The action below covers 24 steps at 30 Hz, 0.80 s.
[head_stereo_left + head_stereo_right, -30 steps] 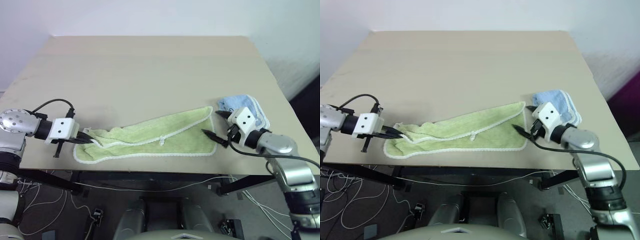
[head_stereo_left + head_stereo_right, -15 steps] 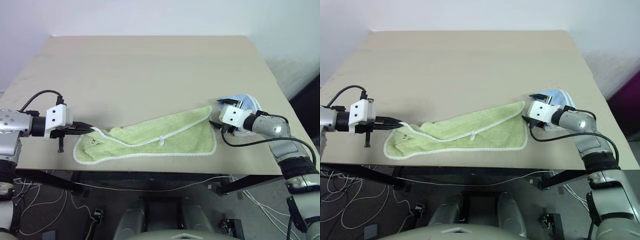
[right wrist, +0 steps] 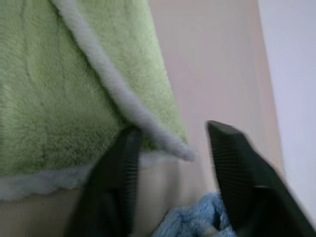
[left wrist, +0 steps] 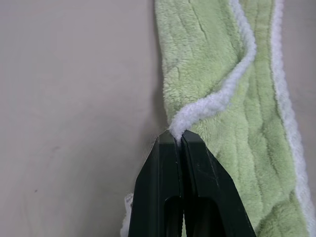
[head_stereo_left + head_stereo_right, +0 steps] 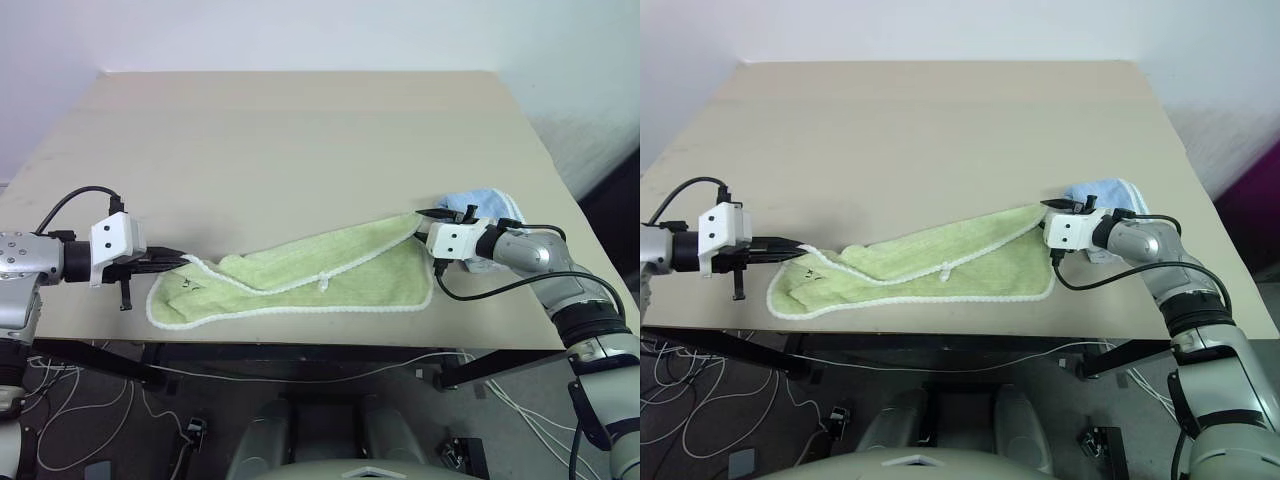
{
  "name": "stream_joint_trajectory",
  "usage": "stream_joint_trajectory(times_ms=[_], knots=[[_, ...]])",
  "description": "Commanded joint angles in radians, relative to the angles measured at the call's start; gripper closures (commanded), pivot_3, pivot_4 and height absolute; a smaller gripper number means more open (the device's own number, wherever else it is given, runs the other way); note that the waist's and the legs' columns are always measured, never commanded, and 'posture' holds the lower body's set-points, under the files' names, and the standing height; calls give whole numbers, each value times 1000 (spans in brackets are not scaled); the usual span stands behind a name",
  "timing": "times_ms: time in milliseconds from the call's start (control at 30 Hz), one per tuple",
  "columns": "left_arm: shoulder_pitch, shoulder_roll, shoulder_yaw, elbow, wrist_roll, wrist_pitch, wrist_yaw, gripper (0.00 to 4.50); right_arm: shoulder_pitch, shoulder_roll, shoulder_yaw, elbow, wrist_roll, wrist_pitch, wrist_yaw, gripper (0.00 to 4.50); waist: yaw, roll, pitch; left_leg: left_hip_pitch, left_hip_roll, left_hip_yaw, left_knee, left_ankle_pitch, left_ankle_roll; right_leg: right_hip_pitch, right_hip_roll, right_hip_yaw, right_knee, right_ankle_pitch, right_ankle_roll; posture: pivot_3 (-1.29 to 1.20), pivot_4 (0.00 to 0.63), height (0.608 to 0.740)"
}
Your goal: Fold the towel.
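Note:
The light yellow-green towel lies stretched out across the table's front part, with white edging and a small loop tag at its middle. My left gripper is shut on the white edging of the towel's left corner. A dark marking shows on the cloth just beside that corner. My right gripper is at the towel's far right corner. In the right wrist view its fingers stand apart around that corner, one finger against the cloth.
A folded light blue towel lies just right of the right gripper, close behind its fingers. The beige table stretches bare behind the towel. Its front edge runs just below the towel, and its right edge lies beyond the blue towel.
My right gripper has rolled and moved down from the front right to the towel's far right corner, its fingers narrowing. The left wrist has turned, and the towel's left end has spread flatter.

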Motion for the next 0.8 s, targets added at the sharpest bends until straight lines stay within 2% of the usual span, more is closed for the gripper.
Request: stream_joint_trajectory(times_ms=[33,100,133,300,433,600,800], knots=[[0,-7,39,-19,-19,7,26,4500,-5,-24,-18,-43,6,-23,-1,3744,0,0,0,0,0,0,0,0,0,0,0,0,0,0,0,0,150,740],[-6,-15,47,-13,-21,16,41,4500,-2,-29,-22,-50,6,-25,-2,4391,0,0,0,0,0,0,0,0,0,0,0,0,0,0,0,0,150,740],[-12,-21,52,-9,-25,25,53,4500,1,-34,-25,-55,7,-25,-4,4454,0,0,0,0,0,0,0,0,0,0,0,0,0,0,0,0,150,740],[-44,-47,82,9,-33,56,114,4500,10,-57,-43,-75,15,-18,-15,4454,1,0,0,0,0,0,0,0,0,0,0,0,0,0,0,0,150,740],[-112,-86,120,49,-36,82,228,4500,-3,-65,-90,-105,46,21,-37,4454,2,0,0,0,0,0,0,0,0,0,0,0,0,0,0,0,150,740],[-263,-159,172,164,-31,124,419,4500,-72,-64,-154,-121,111,110,-24,4454,1,0,0,0,-1,0,1,0,0,0,0,0,0,0,0,0,150,740],[-528,-220,171,380,8,95,586,4500,-249,-64,-186,-38,146,162,-11,4454,0,0,0,-1,-1,0,1,0,0,-1,0,0,1,0,0,0,150,740]])
